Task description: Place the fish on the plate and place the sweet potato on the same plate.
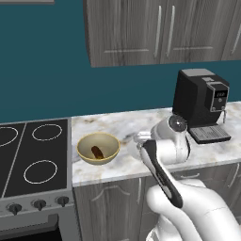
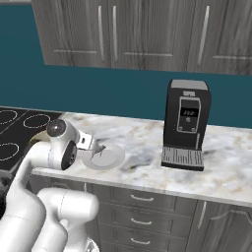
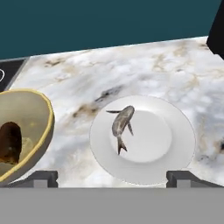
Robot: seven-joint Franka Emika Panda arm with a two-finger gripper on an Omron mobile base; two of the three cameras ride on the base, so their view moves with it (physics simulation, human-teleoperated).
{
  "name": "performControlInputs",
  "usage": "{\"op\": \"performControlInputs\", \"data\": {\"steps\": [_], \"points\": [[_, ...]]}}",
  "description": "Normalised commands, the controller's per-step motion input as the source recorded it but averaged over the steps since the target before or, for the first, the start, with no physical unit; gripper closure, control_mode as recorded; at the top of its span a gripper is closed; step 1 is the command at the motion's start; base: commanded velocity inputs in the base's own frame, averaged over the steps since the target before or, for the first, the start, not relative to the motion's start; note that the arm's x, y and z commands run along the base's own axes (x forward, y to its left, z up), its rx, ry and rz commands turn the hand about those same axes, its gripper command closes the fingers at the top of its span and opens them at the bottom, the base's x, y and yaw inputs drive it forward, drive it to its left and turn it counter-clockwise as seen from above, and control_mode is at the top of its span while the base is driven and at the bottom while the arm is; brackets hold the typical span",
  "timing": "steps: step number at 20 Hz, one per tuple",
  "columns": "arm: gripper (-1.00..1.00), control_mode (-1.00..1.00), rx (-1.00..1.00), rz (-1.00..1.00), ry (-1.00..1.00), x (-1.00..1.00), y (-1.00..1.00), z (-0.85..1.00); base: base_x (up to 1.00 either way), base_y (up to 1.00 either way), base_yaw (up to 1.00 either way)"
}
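Fish [image 3: 122, 124] lay on the plate [image 3: 175, 144], left of its middle, tail toward the camera, with nothing gripping it. In the hand view the gripper [image 3: 112, 178] hung above the plate's near rim with its two tips spread wide apart, one past each side of the plate, and nothing between them. That half of the task looked finished.

Sweet potato [image 3: 9, 142] sat in the tan bowl [image 3: 46, 116], just beside the plate on the marble counter [image 3: 144, 65]; the left base view showed it dark and oblong at the bottom of the bowl [image 1: 111, 151].

To do the coming step well, the hand would probably need to rise clear of the fish first, so as not to drag it off. It should then come down into the bowl from above, not from the side, since the bowl's wall is deep. Jaws would best close across the potato's narrow width.
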Motion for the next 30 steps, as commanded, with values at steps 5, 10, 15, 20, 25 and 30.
{"op": "performControlInputs", "data": {"steps": [5,10,15,20,25,30], "points": [[-1.0,-1.0,0.0,0.0,-0.04,-0.19,0.83,0.79,0.0,0.0,0.0],[-1.0,-1.0,0.0,0.04,0.17,0.0,0.3,0.9,0.0,0.0,0.0],[-1.0,-1.0,0.01,0.17,0.43,0.03,0.01,0.34,0.0,0.0,0.0],[-1.0,-1.0,-0.05,0.02,0.48,0.03,0.24,0.03,0.0,0.0,0.0],[-1.0,-1.0,-0.06,-0.01,0.33,0.27,0.14,-0.03,0.0,0.0,0.0],[-1.0,-1.0,0.0,0.0,0.0,0.41,0.39,-0.33,0.0,0.0,0.0]]}}
